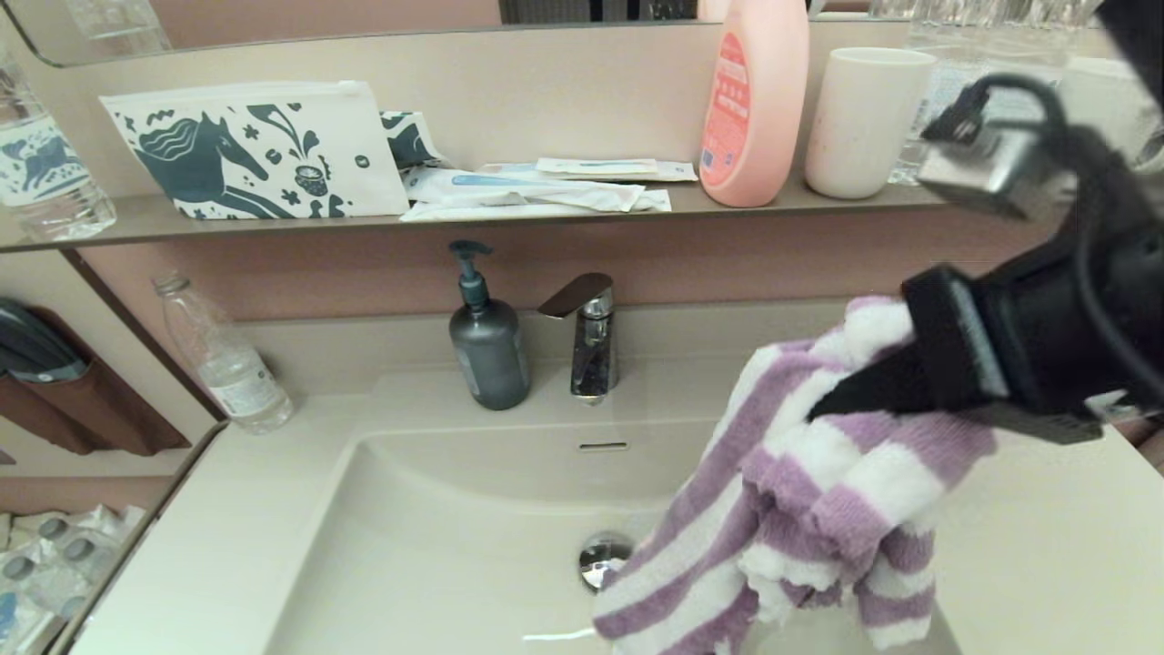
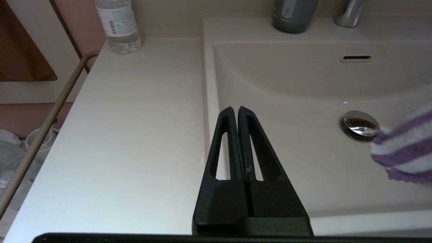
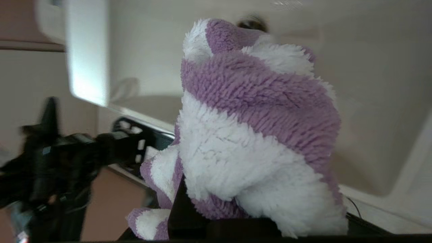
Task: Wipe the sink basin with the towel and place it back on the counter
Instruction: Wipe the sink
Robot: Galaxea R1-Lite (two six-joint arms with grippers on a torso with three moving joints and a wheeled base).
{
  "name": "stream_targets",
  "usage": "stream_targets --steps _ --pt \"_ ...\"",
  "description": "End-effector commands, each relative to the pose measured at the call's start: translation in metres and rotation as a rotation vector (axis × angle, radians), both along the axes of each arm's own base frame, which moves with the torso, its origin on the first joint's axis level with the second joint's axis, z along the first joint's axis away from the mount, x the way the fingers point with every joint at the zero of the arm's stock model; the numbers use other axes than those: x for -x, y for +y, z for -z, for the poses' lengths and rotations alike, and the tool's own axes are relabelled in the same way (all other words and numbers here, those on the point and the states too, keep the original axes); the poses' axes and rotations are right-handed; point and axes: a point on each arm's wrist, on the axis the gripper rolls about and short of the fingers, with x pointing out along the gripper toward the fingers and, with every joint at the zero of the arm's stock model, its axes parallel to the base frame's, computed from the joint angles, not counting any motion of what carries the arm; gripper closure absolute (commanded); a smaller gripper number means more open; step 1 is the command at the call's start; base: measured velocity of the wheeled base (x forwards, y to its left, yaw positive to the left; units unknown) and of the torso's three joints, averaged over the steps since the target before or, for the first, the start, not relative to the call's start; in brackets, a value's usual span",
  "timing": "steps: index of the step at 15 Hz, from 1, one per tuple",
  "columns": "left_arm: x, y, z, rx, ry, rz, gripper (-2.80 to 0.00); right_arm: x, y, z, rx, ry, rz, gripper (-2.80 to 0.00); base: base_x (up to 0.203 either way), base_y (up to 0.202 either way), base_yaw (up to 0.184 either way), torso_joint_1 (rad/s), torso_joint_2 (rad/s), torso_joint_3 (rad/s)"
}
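Purple and white stripes of soft terry make up the towel (image 1: 800, 491), which hangs bunched and folded from the right tool (image 1: 855, 391), clamped in the black fingers near its upper edge so that most of the cloth droops freely below. It hangs above the right half of the sink (image 1: 436, 546), its lowest folds close by the chrome drain plug (image 1: 605, 557); holding it by one edge this way seems meant to let the loose bulk meet the sink floor as a wiping pad, though whether any of it touches the surface yet cannot be told. The pile looks thick and fluffy in the right wrist view, so it should drag softly and bunch easily. The left tool (image 2: 235, 109) has its two fingers pressed together on nothing and hovers over the left rim of the sink, where the table (image 2: 135, 135) meets it, seemingly parked out of the way. Further back on the table stand a grey soap pump (image 1: 488, 350) and the tap (image 1: 587, 337) behind the sink, with a clear water bottle (image 1: 223, 359) off to the left. Beyond them, a shelf (image 1: 136, 223) carries a white pouch with a blue horse (image 1: 255, 150), some flat sachets (image 1: 536, 191), a pink bottle (image 1: 755, 100) and a white cup (image 1: 864, 123).
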Motion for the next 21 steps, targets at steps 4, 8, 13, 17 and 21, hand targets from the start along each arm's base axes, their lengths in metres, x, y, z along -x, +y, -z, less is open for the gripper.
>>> stream_targets --steps 4,8,13,17,21 --pt "0.0 0.0 0.0 0.0 0.001 0.0 0.0 -0.035 0.028 0.089 0.331 0.126 0.136 0.0 0.0 0.0 0.0 0.0 0.0 0.0" --pt "0.0 0.0 0.0 0.0 0.001 0.0 0.0 -0.056 0.046 0.154 0.549 0.228 0.188 0.0 0.0 0.0 0.0 0.0 0.0 0.0" --pt "0.0 0.0 0.0 0.0 0.001 0.0 0.0 -0.071 0.062 0.221 0.632 0.308 0.206 0.0 0.0 0.0 0.0 0.0 0.0 0.0" --pt "0.0 0.0 0.0 0.0 0.001 0.0 0.0 -0.077 0.078 0.264 0.636 0.308 0.189 0.0 0.0 0.0 0.0 0.0 0.0 0.0" --pt "0.0 0.0 0.0 0.0 0.001 0.0 0.0 -0.067 0.116 0.282 0.506 0.281 0.065 0.0 0.0 0.0 0.0 0.0 0.0 0.0"
